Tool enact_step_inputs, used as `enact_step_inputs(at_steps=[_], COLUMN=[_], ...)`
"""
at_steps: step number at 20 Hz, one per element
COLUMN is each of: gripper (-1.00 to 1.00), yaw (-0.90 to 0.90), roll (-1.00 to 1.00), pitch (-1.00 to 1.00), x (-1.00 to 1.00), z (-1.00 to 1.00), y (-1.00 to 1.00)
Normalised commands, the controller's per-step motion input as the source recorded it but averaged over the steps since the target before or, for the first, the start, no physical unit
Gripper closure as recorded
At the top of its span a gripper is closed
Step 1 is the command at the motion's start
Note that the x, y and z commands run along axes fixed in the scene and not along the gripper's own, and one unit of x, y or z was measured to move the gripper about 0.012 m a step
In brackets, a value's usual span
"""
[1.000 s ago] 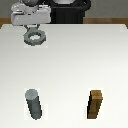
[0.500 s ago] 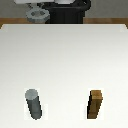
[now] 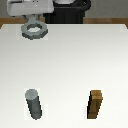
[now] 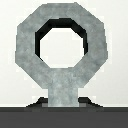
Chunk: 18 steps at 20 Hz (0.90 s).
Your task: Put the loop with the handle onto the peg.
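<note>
Loop with the handle [image 3: 34, 30] held between fingers [image 3: 33, 18]

A simulated test bench is shown rather than any lived-in room. A plain white bench [image 3: 70, 65] is rendered with flat, textureless shading and edged by a brown strip. Only simple blocky shapes are set on it: a grey peg [image 3: 34, 104] and a brown block [image 3: 96, 104]. No furnishings are seen.
</note>
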Motion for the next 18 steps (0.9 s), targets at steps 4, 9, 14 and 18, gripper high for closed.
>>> enact_step_inputs(at_steps=[4,9,14,18], gripper=[1.0,1.0,1.0,1.0], yaw=[0.0,0.0,0.0,0.0], roll=[0.0,0.0,0.0,0.0], pitch=[0.0,0.0,0.0,0.0], x=[1.0,1.0,1.0,0.75], z=[0.0,0.0,0.0,0.31], y=[0.0,0.0,0.0,0.25])
